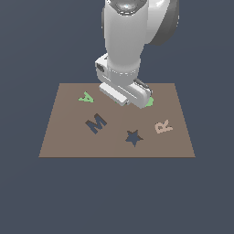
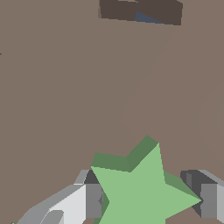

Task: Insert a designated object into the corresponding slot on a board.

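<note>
The light-green star [image 2: 142, 194] lies flat on the brown board [image 1: 68, 137] near the middle of its far edge. My gripper [image 2: 151, 202] is down around it, one finger [image 2: 92, 201] against one side and the other against the opposite point. In the exterior view the hand hides the star [image 1: 149, 101], with only a green edge of another piece showing beside the gripper [image 1: 142, 103]. The dark navy star-shaped slot [image 1: 133, 137] sits empty on the near part of the board, well apart from the gripper.
A green letter A [image 1: 86, 97] lies at the board's far side on the exterior view's left. The dark M recess [image 1: 96, 123] and pale R [image 1: 163, 126] flank the slot. A dark recess [image 2: 140, 11] shows at the wrist picture's edge; which one, I cannot tell.
</note>
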You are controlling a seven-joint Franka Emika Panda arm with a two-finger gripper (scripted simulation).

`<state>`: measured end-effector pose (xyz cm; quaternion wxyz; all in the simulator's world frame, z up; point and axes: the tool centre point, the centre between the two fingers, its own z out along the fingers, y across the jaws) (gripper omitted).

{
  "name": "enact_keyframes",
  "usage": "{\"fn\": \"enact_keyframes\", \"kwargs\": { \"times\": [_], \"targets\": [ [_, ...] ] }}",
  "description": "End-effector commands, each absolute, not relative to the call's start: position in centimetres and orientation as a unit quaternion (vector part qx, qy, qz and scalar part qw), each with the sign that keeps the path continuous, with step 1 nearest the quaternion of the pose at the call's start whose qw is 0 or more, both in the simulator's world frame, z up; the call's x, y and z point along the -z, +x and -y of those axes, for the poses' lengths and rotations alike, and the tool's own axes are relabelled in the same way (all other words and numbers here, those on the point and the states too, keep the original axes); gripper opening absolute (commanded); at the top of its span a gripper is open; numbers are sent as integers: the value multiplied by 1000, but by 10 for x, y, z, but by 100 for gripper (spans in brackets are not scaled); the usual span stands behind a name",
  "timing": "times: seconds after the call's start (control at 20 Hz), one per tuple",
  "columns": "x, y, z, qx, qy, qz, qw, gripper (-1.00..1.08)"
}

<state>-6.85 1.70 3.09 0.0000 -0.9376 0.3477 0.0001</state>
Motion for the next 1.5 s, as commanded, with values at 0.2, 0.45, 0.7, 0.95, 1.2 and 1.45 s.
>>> {"fn": "enact_keyframes", "kwargs": {
  "times": [0.2,0.45,0.7,0.95,1.2,1.45],
  "targets": [
    [-33,-48,-24,0,-934,-358,0,-100],
    [-34,-22,-32,0,-929,-371,0,-100],
    [-36,10,-41,0,-922,-387,0,-100],
    [-38,40,-47,0,-916,-402,0,-100],
    [-40,61,-50,0,-911,-412,0,-100],
    [-40,74,-52,0,-908,-418,0,-100]
  ]
}}
